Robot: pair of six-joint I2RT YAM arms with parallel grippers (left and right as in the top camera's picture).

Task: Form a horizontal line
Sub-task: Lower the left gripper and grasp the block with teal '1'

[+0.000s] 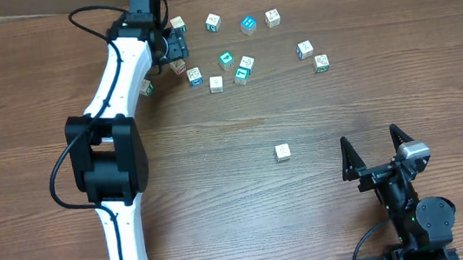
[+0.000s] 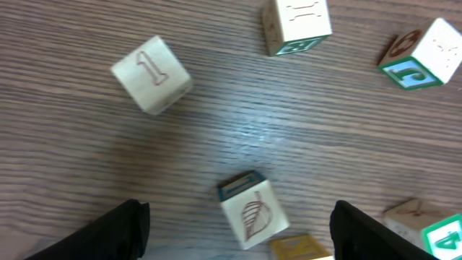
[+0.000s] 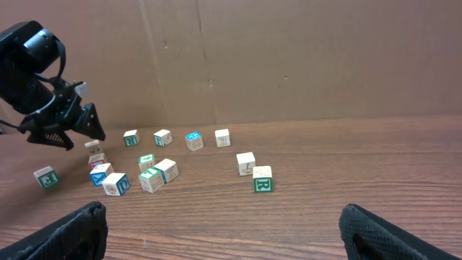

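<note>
Cubes [image 1: 226, 60] lie scattered loose on the tabletop [image 1: 221, 192]. Left tool [image 2: 240, 211] hangs open with a leaf-marked cube [image 2: 253, 220] on the table below, untouched. Right tool [image 1: 369, 136] stands wide open, well apart.

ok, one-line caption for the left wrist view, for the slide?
Left claw open over a leaf-faced cube, with a cube marked 1 and other loose cubes on the wood table.

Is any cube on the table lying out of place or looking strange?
Yes. One plain cube sits alone, well apart from the scattered cluster along the far side. The cluster itself forms no straight row and its cubes are turned at different angles. Nothing looks damaged.
</note>
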